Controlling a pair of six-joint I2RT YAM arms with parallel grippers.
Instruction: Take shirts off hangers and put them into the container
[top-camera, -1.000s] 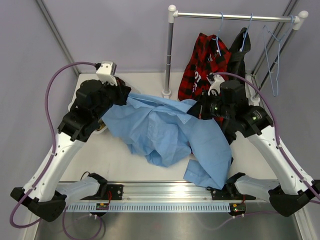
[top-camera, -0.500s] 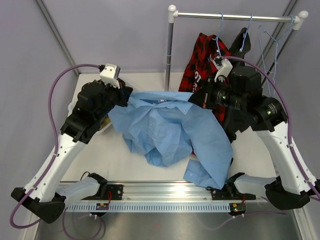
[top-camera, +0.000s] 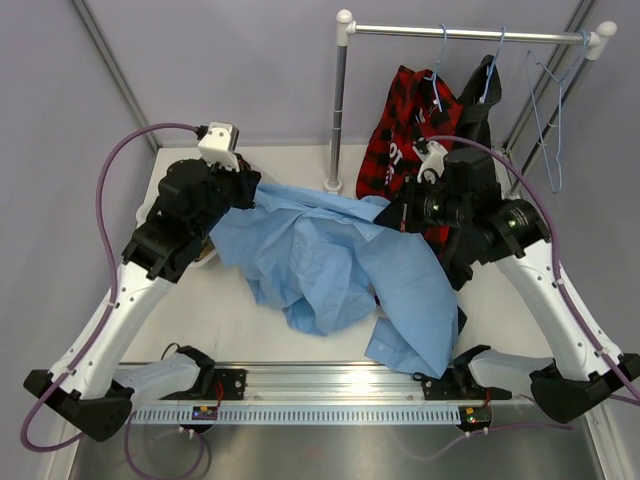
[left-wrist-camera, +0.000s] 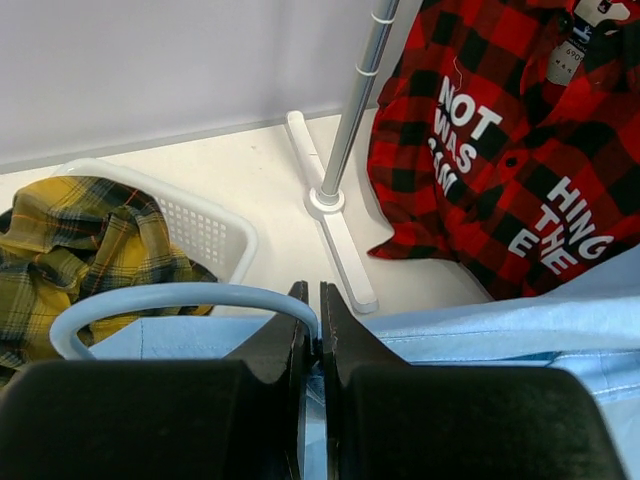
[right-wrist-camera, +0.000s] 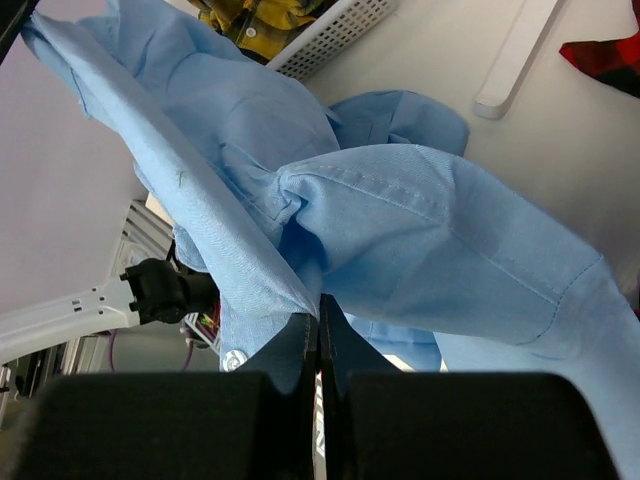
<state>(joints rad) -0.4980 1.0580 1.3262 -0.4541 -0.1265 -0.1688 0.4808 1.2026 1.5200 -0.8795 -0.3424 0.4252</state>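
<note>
The table (top-camera: 250, 320) is mostly taken up by the light blue shirt (top-camera: 320, 260). It's stretched between your two arms, with its lower part heaped on the near middle of the surface.

At the far right, the rail (top-camera: 460, 34) carries the red-and-black plaid shirt (left-wrist-camera: 500, 150) and, just to its right, the black shirt (top-camera: 478, 110), each on its own hanger. A bare hanger (top-camera: 548, 110) dangles at the rail's right end.

The container (left-wrist-camera: 215, 235) sits at the far left (largely hidden under your left arm from above), and the yellow plaid shirt (left-wrist-camera: 90, 250) lies inside it.

Your left gripper (left-wrist-camera: 312, 310) is pressed together on the curved end of a pale-blue hanger (left-wrist-camera: 180, 297), with blue cloth right beneath. Your right gripper (right-wrist-camera: 319, 320) is pinching a fold of the light blue shirt.
</note>
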